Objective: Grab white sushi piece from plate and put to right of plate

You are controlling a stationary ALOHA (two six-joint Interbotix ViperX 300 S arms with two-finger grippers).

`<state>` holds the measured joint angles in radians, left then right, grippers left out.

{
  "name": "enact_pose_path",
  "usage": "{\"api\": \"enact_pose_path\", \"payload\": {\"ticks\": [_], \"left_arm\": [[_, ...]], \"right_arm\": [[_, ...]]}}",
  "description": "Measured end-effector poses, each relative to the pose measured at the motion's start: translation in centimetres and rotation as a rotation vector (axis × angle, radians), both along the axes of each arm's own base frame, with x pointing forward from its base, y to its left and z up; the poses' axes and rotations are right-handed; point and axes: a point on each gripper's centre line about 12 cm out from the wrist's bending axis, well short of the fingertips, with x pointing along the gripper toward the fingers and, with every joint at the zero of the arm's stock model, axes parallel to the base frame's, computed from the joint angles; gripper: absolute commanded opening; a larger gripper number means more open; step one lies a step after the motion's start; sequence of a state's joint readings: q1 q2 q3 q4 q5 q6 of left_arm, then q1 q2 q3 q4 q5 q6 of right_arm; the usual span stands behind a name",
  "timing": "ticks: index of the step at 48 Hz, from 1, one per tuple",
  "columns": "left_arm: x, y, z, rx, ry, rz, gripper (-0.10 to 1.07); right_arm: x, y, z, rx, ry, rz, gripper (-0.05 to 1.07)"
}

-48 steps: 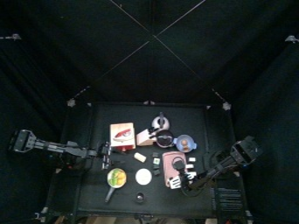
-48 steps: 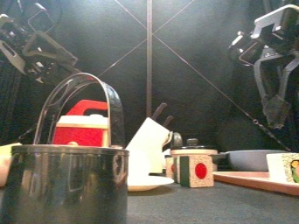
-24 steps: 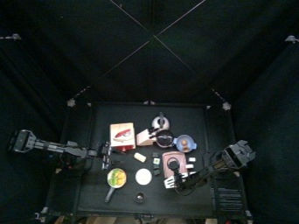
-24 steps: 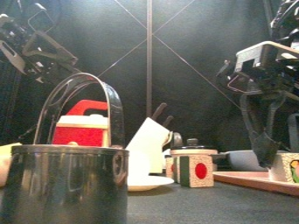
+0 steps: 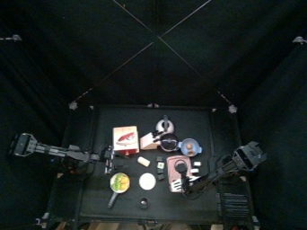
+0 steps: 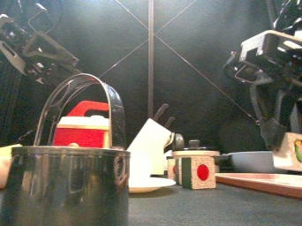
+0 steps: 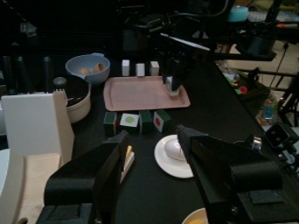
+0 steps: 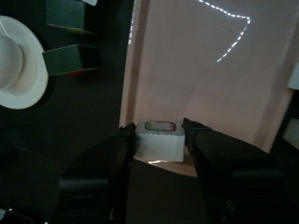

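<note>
My overhead feed is dim, black curtains (image 5: 72, 54) swallowing nearly all light around the small table (image 5: 132, 121). From table height, a big metal pot (image 6: 65, 185) at seven o'clock sits soft and out of focus. My right wrist feed shows glare streaks on the pink tray (image 8: 211, 79) at one o'clock.

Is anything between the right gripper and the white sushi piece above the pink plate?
Nothing visible. In the right wrist view the right gripper has its jaws closed on the white sushi piece, which is held above the edge of the pink plate, with no other item between them.
</note>
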<state>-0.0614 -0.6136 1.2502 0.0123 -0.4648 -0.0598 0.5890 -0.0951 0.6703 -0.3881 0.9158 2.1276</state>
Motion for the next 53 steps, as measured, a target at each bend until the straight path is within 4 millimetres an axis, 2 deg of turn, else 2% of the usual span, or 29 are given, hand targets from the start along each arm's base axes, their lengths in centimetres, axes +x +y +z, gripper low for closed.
{"api": "enact_pose_path", "payload": {"ticks": [5, 13, 26, 41, 53], "left_arm": [[0.0, 0.0, 0.0, 0.000, 0.003, 0.000, 0.86], [0.0, 0.0, 0.0, 0.000, 0.003, 0.000, 0.86], [0.0, 0.0, 0.0, 0.000, 0.003, 0.002, 0.86], [0.0, 0.0, -0.1, 0.000, 0.005, 0.000, 0.86], [0.0, 0.0, -0.1, 0.000, 0.005, 0.000, 0.86]], "right_arm": [[-2.4, 0.8, -0.5, 0.035, 0.085, -0.027, 0.74], [-4.5, 1.4, -1.2, 0.065, 0.164, -0.050, 0.74], [-7.2, 0.3, -2.6, 0.049, 0.254, -0.085, 0.76], [-7.7, -0.1, -3.6, 0.062, 0.241, -0.075, 0.95], [-7.7, -0.2, -3.6, 0.060, 0.242, -0.074, 0.96]]}}
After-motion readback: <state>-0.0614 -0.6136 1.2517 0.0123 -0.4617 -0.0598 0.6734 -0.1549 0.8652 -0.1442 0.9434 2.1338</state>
